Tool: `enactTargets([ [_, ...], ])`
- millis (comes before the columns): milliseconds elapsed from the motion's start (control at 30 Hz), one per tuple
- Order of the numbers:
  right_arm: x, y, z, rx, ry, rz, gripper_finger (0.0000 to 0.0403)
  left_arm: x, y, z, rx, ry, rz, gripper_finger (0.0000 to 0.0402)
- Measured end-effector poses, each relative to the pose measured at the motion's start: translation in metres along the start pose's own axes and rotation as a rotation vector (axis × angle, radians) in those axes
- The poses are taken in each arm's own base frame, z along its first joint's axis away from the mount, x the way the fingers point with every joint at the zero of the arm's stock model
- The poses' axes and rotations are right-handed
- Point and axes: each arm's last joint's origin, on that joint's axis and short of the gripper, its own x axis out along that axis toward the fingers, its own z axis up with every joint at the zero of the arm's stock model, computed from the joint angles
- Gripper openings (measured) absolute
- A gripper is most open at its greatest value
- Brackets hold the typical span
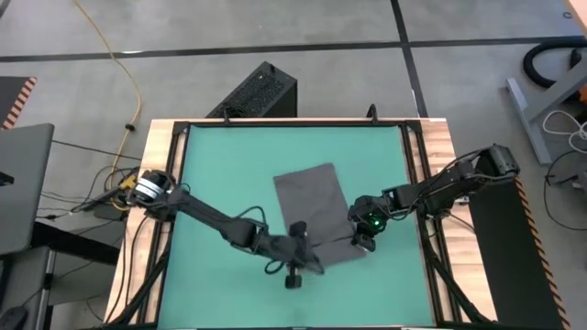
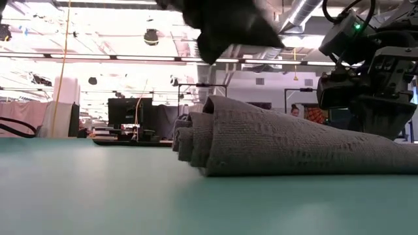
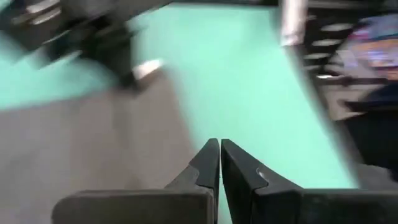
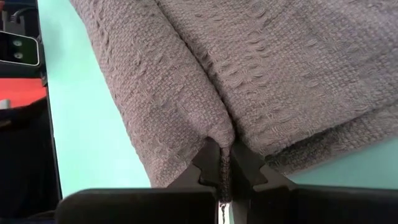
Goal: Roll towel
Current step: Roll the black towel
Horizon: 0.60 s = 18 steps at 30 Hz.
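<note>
The dark grey towel [image 1: 310, 209] lies on the teal mat [image 1: 220, 165]. Its near part is bunched into a loose roll whose layered left end [image 2: 196, 140] rests on the mat. My right gripper [image 1: 365, 242] is at the towel's near right corner, shut on the cloth. My left gripper [image 3: 220, 144] hangs shut with nothing between its fingers. It is above the towel's near edge [image 1: 312, 264] and clear of the cloth, and shows as a dark blur at the top of the low view [image 2: 228, 26]. My right gripper pinches a puckered fold of the towel [image 4: 221, 138] between its two fingertips, at the near right part of the cloth. The fingers slant down from the table's right side. The cloth around the pinch lies on the mat, drawn into creases that run toward the fingers.
The mat is framed by a black rail and a wooden table edge [image 1: 160, 183]. Bare mat lies left [image 1: 211, 202] and right [image 1: 404, 266] of the towel. A black box [image 1: 261, 92] and cables sit on the floor beyond the far edge.
</note>
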Motion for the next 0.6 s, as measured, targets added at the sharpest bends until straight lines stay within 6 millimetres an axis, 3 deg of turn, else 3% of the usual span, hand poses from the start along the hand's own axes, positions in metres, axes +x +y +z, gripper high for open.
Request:
enactTargets([
  [100,0.000,0.000,0.000,0.003,0.001,-0.001,0.0027,0.013,-0.001,-0.017,0.015,0.054,0.039,0.0004],
  [200,0.000,0.000,0.000,0.010,0.001,-0.001,0.0027,0.023,0.013,-0.032,-0.035,0.124,0.148,0.0001],
  [300,0.000,0.000,0.000,0.022,0.003,-0.002,0.0028,0.031,0.020,-0.035,-0.071,0.133,0.135,0.0000],
  [367,0.000,0.000,0.000,0.017,0.003,0.008,0.0032,0.038,0.020,-0.048,-0.087,0.190,0.117,0.0000],
  [600,0.000,0.005,0.007,-0.021,-0.048,0.083,0.0085,0.044,0.024,-0.065,-0.139,0.284,0.135,0.0000],
])
